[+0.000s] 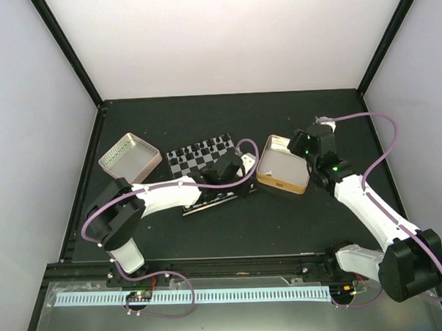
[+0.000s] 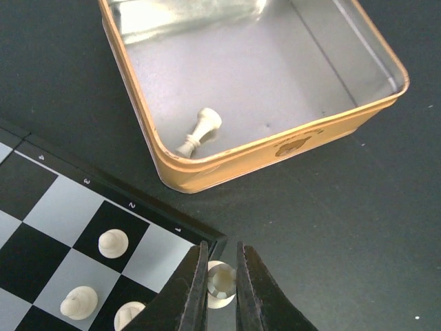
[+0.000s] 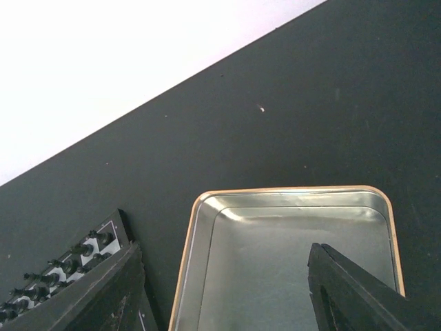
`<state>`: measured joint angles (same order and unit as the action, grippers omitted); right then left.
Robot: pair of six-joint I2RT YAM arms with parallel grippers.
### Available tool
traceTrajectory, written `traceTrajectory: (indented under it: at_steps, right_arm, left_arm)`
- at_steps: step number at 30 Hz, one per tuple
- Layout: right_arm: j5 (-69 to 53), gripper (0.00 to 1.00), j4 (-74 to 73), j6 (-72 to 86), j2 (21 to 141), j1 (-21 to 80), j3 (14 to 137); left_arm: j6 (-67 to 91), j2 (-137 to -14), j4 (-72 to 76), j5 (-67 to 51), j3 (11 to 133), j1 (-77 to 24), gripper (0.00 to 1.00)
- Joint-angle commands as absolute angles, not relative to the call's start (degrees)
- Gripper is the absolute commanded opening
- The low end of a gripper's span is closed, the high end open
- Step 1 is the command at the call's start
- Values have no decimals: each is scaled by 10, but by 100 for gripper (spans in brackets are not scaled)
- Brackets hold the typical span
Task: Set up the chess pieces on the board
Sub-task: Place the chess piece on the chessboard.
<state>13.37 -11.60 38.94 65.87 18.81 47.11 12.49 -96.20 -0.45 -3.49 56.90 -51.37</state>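
The board [image 1: 199, 158] lies at the table's middle, with black chess pieces [image 1: 205, 146] along its far edge. In the left wrist view its near-right corner [image 2: 58, 207] carries three white pieces [image 2: 113, 243]. My left gripper [image 2: 222, 286] is shut on a white castle-topped piece [image 2: 222, 281] just off that corner, and it is hidden in the top view [image 1: 245, 172]. One more white piece [image 2: 198, 132] lies on its side in the gold-rimmed tin [image 2: 275, 148]. My right gripper [image 3: 224, 255] is wide open and empty above that tin [image 3: 185, 276].
The gold-rimmed tin [image 1: 280, 186] sits just right of the board. A pale silver-pink tin [image 1: 129, 156] sits to the board's left. The board's black pieces [image 3: 69, 265] show at the right wrist view's lower left. Black frame posts border the dark table.
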Motion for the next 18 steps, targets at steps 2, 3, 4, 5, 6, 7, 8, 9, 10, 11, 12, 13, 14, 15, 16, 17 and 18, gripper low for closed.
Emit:
traceTrajectory:
  at_steps: [2,3,4,5,6,7,8,9,10,11,12,13,14,15,16,17,18]
  right_arm:
    - [139,66,-124,402,660,178,467]
    - [136,66,-124,403,662,176,467]
    - [132,66,-124,403,664,174,467]
    - [128,66,-124,403,666,172,467]
    - [124,66,-125,404,669,171,468]
    - [122,66,-126,405,671,169,469]
    - [120,66,-126,406,674,168,469]
    - [117,66,-126,406,676,167,469]
    - [115,66,-127,408,678,167,470]
    - [113,66,-127,408,679,166,470]
    - [111,66,-127,409,681,166,470]
    - [109,66,-127,409,682,166,470]
    - [108,66,-127,409,684,165,470]
    - [105,66,-126,410,685,165,470]
    - [103,66,-126,410,687,165,471]
    - [101,66,-126,410,689,164,472]
    - [99,66,-127,410,690,164,473]
  left_arm:
    - [112,-994,-3,-8,597,-518,2]
    - [110,-999,-3,-7,599,-518,2]
    - [107,-1005,-6,-7,603,-518,2]
    - [102,-1011,-8,-6,606,-518,2]
    - [99,-1018,-11,-3,610,-518,2]
    - [97,-1024,-13,2,614,-518,2]
    - [95,-1029,-14,9,617,-518,2]
    - [93,-1033,-15,14,619,-518,2]
    - [92,-1036,-15,22,620,-518,2]
    - [92,-1038,-15,29,620,-518,2]
    - [92,-1041,-15,36,622,-518,2]
    - [92,-1044,-16,40,624,-518,2]
    - [92,-1048,-20,43,628,-518,2]
    - [93,-1052,-23,44,632,-518,3]
    - [93,-1055,-24,45,634,-518,3]
    - [93,-1057,-24,47,635,-518,3]
    - [93,-1059,-24,47,637,-518,3]
